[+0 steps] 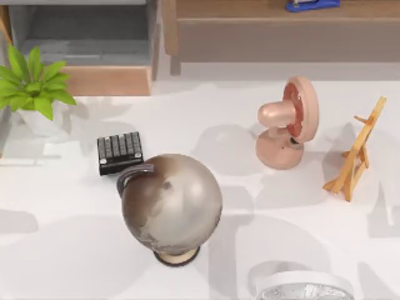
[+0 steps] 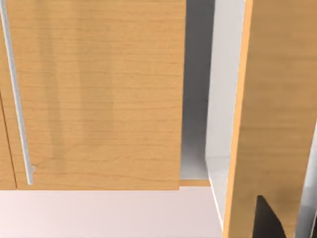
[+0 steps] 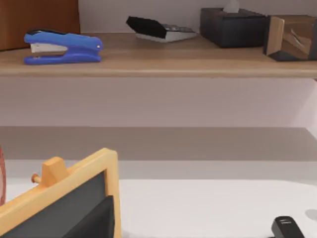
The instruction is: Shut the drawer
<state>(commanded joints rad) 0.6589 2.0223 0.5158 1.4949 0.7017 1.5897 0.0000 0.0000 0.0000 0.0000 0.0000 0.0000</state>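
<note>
The drawer (image 1: 106,80) stands pulled out at the table's back left, its grey floor and walls showing behind the light-tan front panel. In the left wrist view, tan wooden panels are close up: a wide one with a thin silver handle (image 2: 16,99) and a nearer one (image 2: 277,99) seen at an angle, with a pale gap between them. One dark finger (image 2: 267,220) of my left gripper shows low against the nearer panel. My right gripper (image 3: 190,227) is open, one fingertip over a small easel (image 3: 64,188) and the other apart over the white table.
A green plant (image 1: 34,87) stands just in front of the drawer's left end. A black keypad (image 1: 119,152) and a globe (image 1: 170,206) sit mid-table. A pink fan (image 1: 287,122) and the easel (image 1: 356,150) stand right. The brown shelf unit (image 1: 275,31) holds a blue stapler (image 3: 62,48).
</note>
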